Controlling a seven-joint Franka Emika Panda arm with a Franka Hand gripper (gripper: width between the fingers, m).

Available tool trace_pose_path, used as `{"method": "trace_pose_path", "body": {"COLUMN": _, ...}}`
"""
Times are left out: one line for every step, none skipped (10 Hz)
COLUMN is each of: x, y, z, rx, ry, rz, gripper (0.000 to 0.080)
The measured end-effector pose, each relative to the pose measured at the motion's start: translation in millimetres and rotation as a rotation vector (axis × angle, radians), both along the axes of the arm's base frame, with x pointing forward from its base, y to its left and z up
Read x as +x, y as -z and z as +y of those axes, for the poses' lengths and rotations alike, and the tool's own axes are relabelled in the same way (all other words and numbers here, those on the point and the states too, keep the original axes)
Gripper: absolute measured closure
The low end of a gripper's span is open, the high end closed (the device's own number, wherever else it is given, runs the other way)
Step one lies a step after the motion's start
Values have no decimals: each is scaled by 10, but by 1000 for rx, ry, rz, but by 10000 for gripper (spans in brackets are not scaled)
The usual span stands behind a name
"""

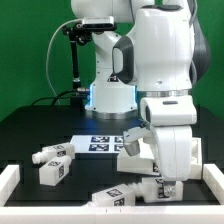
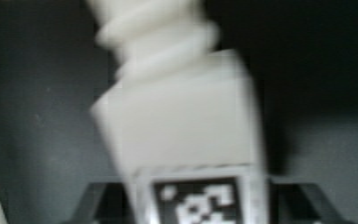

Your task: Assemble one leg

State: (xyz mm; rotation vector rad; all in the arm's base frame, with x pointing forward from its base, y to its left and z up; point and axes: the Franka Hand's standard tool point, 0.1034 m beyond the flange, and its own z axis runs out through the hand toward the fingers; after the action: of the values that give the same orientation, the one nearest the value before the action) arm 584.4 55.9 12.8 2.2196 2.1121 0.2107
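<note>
Nearest the exterior camera, a spare white tagged peg (image 1: pixel 115 196) lies on the black table (image 1: pixel 35 130). Just behind it, the two-finger gripper (image 2: pixel 190 200) is closing on the leg (image 2: pixel 176 110) — a small white blocky peg with a marker tag and a threaded tip, blurred in the wrist view. Farther back, toward the exterior view's left, two more tagged white pegs (image 1: pixel 55 160) lie together — the thin flat white marker board (image 1: pixel 105 140) lies beyond them.

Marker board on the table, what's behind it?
Behind the marker board stands the arm's white base. The board's end toward the exterior view's right is hidden by the tool and the large white piece beside it, so anything there can't be seen.
</note>
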Motion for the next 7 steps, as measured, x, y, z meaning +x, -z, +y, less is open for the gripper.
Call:
{"method": "trace_pose_path", "body": {"x": 0, "y": 0, "z": 0, "rx": 0, "ry": 0, "rz": 0, "gripper": 515}}
{"method": "trace_pose_path", "body": {"x": 0, "y": 0, "z": -1, "rx": 0, "ry": 0, "rz": 0, "gripper": 515}}
{"method": "trace_pose_path", "body": {"x": 1, "y": -3, "z": -4, "rx": 0, "ry": 2, "rz": -1, "gripper": 515}}
{"method": "trace_pose_path", "body": {"x": 5, "y": -71, "z": -14, "rx": 13, "ry": 48, "rz": -34, "gripper": 515}}
{"method": "trace_pose_path", "body": {"x": -45, "y": -178, "z": -65, "rx": 21, "ry": 112, "rz": -49, "gripper": 515}}
{"method": "trace_pose_path", "body": {"x": -110, "y": -333, "z": -144, "rx": 26, "ry": 180, "rz": -71, "gripper": 515}}
{"method": "trace_pose_path", "body": {"x": -188, "y": -440, "z": -199, "rx": 34, "ry": 260, "rz": -71, "gripper": 515}}
